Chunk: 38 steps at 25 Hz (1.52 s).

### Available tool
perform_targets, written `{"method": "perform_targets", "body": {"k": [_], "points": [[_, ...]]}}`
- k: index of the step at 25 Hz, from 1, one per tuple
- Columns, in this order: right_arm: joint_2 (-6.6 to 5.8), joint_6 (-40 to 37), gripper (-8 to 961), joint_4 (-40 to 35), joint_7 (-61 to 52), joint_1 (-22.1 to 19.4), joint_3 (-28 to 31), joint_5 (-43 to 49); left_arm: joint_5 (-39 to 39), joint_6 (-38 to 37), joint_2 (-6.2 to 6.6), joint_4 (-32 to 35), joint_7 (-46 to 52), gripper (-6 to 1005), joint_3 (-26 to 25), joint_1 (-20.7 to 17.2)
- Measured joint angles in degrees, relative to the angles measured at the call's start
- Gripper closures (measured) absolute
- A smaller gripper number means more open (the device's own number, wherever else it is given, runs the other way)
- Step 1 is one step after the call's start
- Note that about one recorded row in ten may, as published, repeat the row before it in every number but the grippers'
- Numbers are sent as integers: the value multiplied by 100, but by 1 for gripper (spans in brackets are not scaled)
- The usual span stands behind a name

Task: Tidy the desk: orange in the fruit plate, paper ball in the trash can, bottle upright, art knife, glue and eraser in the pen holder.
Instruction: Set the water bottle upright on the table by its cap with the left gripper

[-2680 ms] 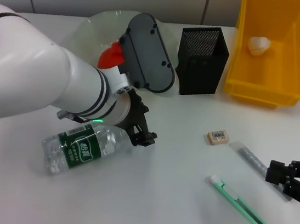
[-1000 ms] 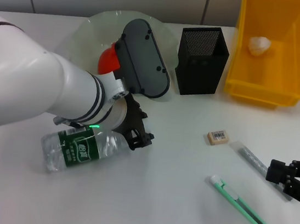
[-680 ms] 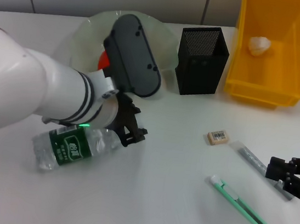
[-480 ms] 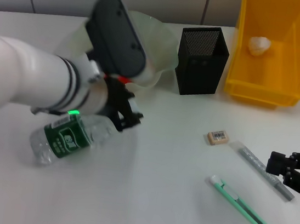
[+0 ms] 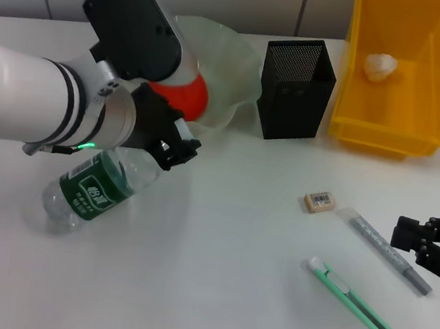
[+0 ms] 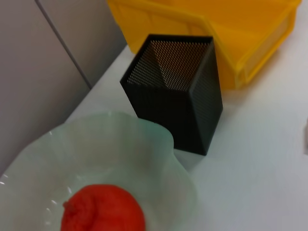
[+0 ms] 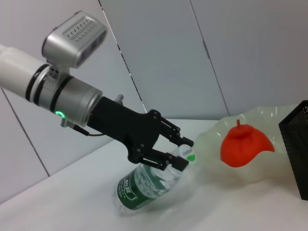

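Left pincer (image 5: 175, 144) is clamped on the neck end of the water bottle (image 5: 93, 186), and in the right wrist view you can see the fingers (image 7: 161, 161) pinching right behind the white-and-green cap (image 7: 186, 154). Bottle's tilted, not standing: base on the desk (image 5: 211, 293) toward 8 o'clock from the pincer, cap end raised toward 2 o'clock. So the long axis runs from low at 8 to high at 2, and my guess is the next bit of the move comes down to swinging that cap end up over the base until it's vertical. The left arm is the one for this; the right is way over on the other side.

Moving right: the orange (image 5: 182, 95) sits in the pale green fruit plate (image 5: 233, 61), just behind the left pincer, so that part looks done. Next is the black mesh pen holder (image 5: 296, 89), empty as far as I can tell. Past that is the yellow bin (image 5: 402, 75) with the paper ball (image 5: 380, 65) inside.

In the near right part of the desk lie the eraser (image 5: 320, 201), the green art knife (image 5: 356, 303) and the grey glue stick (image 5: 387, 251), all lying flat. Right pincer (image 5: 419, 242) is parked at the right edge just beside the glue stick, jaws nearly closed, holding nothing.
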State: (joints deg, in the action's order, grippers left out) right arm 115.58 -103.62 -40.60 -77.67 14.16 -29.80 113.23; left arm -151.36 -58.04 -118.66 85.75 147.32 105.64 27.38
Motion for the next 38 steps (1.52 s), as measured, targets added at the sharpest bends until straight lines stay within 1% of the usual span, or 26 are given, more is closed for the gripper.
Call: {"method": "perform_targets", "body": {"k": [7, 10, 12, 14, 20, 21, 24, 29, 38], "points": [[-9, 45, 781, 0, -4, 41, 0, 0, 24, -172, -7, 641, 41, 569, -50, -316], [-9, 77, 781, 0, -5, 68, 0, 0, 103, -185, -7, 763, 38, 569, -169, -433], [-9, 84, 781, 0, -6, 80, 0, 1, 103, -185, -7, 763, 38, 569, -169, -433], [-9, 85, 781, 0, -7, 85, 0, 1, 346, -186, 1, 821, -8, 569, -349, -545], [-9, 88, 781, 0, -10, 101, 0, 4, 653, -179, 6, 1013, -194, 569, -542, -817], [-9, 88, 781, 0, -10, 101, 0, 4, 834, -156, 5, 1070, -302, 569, -611, -914], [-9, 89, 781, 0, -12, 107, 0, 4, 1104, -110, 7, 1110, -514, 569, -730, -1041], [-9, 89, 781, 0, -12, 113, 0, 15, 1848, 77, 9, 1150, -1059, 569, -1024, -1401], [-15, 86, 781, 45, -12, 99, 0, 25, 2274, 186, 10, 1162, -1469, 569, -1146, -1718]]}}
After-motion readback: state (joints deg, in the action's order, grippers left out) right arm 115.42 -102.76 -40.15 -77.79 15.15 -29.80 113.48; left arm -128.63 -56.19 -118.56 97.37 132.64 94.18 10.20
